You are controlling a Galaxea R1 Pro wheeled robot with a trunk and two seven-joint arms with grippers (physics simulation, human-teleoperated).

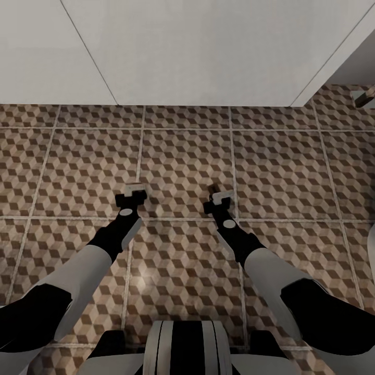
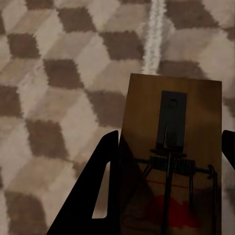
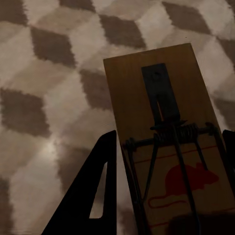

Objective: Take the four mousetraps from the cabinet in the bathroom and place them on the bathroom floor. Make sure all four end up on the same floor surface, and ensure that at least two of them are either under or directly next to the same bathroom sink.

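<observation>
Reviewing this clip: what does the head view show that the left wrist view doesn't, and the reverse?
Head view alone: both arms over the bathroom floor, the left gripper and right gripper, plus a white block along the far side. Left wrist view alone: close detail of the mousetrap between the dark fingers, with its metal spring and red print. Both share the cube-patterned tiles and a pale grout line.

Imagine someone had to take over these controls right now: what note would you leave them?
Left claw: shut on a flat tan-wood mousetrap with dark metal parts.
Right claw: shut on a second, matching mousetrap.
Both hang over the cube-patterned brown, beige and white tiled floor, in front of a white block.
Done: two traps fetched, none set down here.
Left: lay both on the tiles by the sink, then bring the other two.
</observation>
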